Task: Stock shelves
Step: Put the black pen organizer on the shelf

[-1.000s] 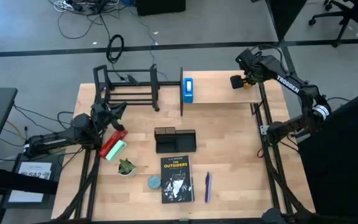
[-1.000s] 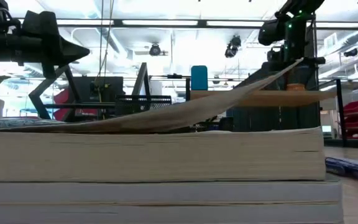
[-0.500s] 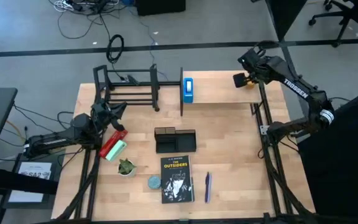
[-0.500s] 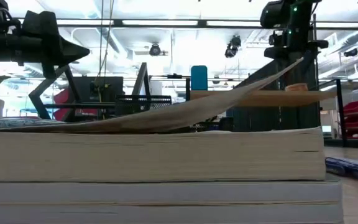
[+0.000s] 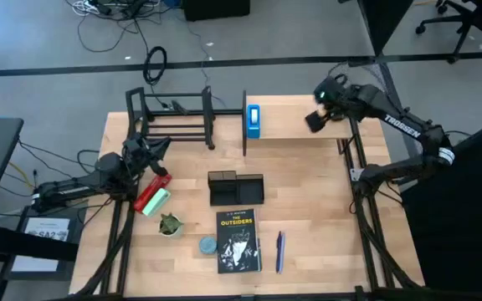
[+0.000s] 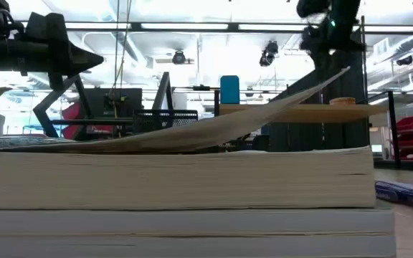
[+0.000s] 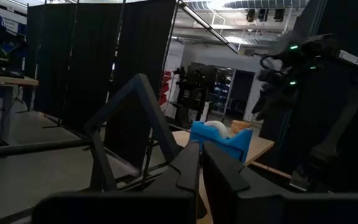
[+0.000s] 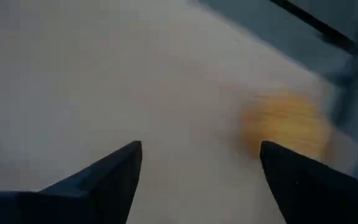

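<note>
The light wood-board shelf (image 5: 291, 127) stands at the table's far right, and the open black metal rack (image 5: 174, 119) at its far left. A blue tape dispenser stands upright on the wood shelf's left end. My right gripper (image 5: 315, 119) hovers open above the shelf's top board. A small orange thing (image 8: 284, 124) lies on the board beyond the fingers, also seen as an orange thing (image 6: 343, 101) in the low view. My left gripper (image 5: 159, 149) waits shut near the rack's near left corner, with nothing in it.
A red can (image 5: 151, 192) and a green roll (image 5: 159, 201) lie by my left gripper. A black mesh organizer (image 5: 235, 188) stands mid-table. A book (image 5: 238, 241), a small potted plant (image 5: 170, 225), a round grey-blue thing (image 5: 208, 245) and a pen (image 5: 279, 251) lie near the front edge.
My right gripper has risen from the wood shelf's top and shifted a little toward the table's left and near side. The orange thing has stayed where it was on the board.
</note>
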Robot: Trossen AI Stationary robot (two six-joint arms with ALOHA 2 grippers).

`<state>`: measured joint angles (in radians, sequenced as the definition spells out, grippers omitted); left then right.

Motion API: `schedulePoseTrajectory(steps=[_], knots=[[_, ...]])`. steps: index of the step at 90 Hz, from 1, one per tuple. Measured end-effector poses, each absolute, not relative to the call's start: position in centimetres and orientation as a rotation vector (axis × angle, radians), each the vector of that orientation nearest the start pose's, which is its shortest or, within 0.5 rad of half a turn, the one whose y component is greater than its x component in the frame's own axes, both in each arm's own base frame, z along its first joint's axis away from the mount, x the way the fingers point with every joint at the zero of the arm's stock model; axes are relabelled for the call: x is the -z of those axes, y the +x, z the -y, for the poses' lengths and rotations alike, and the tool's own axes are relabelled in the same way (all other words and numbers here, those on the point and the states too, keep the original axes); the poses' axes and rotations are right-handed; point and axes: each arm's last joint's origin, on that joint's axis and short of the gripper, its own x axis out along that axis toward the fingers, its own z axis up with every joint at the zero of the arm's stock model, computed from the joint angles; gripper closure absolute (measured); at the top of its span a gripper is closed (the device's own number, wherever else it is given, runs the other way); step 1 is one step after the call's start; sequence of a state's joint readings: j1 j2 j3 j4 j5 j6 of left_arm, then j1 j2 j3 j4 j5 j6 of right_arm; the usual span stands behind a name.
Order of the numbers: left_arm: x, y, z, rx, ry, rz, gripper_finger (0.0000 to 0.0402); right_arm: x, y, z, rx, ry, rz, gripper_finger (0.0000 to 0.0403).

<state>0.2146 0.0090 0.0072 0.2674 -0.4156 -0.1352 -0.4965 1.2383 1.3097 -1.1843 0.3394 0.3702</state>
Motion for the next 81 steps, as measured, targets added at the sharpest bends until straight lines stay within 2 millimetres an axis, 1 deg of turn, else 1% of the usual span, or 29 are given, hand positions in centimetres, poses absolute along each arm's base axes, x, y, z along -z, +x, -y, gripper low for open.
schedulePoseTrajectory(steps=[6, 23, 30, 36, 42, 47, 53, 60, 69, 74, 81], knots=[[-19.0, 8.7, -3.1, -0.608, -0.157, 0.311, 0.0401, -34.1, 20.5, 8.5, 0.842, 0.377, -0.952, 0.0108], [-19.0, 8.7, -3.1, -0.608, -0.157, 0.310, 0.0401, -31.5, 25.6, 1.2, 0.562, 0.334, -0.903, 0.0107], [-19.0, 8.7, -3.1, -0.608, -0.157, 0.310, 0.0401, -30.2, 27.6, -0.8, 0.441, 0.307, -0.914, 0.0107], [-19.0, 8.7, -3.1, -0.608, -0.157, 0.310, 0.0401, -28.7, 29.4, -1.8, 0.356, 0.282, -0.941, 0.0107], [-19.0, 8.7, -3.1, -0.608, -0.157, 0.310, 0.0401, -26.7, 31.1, -2.3, 0.307, 0.250, -0.988, 0.0107], [-19.0, 8.7, -3.1, -0.608, -0.157, 0.310, 0.0401, -25.0, 32.2, -2.1, 0.317, 0.234, -1.033, 0.0108], [-19.0, 8.7, -3.1, -0.608, -0.157, 0.310, 0.0401, -22.7, 33.3, -1.4, 0.388, 0.258, -1.088, 0.0108], [-19.0, 8.7, -3.1, -0.608, -0.157, 0.311, 0.0401, -20.7, 34.0, -0.2, 0.503, 0.356, -1.122, 0.0108], [-19.0, 8.7, -3.1, -0.608, -0.157, 0.310, 0.0401, -19.1, 34.5, 0.8, 0.589, 0.507, -1.144, 0.0108], [-19.0, 8.7, -3.1, -0.608, -0.157, 0.310, 0.0401, -18.5, 34.6, 1.2, 0.603, 0.597, -1.165, 0.0108], [-19.0, 8.7, -3.1, -0.608, -0.157, 0.310, 0.0401, -17.6, 34.8, 1.4, 0.614, 0.665, -1.201, 0.0108]])
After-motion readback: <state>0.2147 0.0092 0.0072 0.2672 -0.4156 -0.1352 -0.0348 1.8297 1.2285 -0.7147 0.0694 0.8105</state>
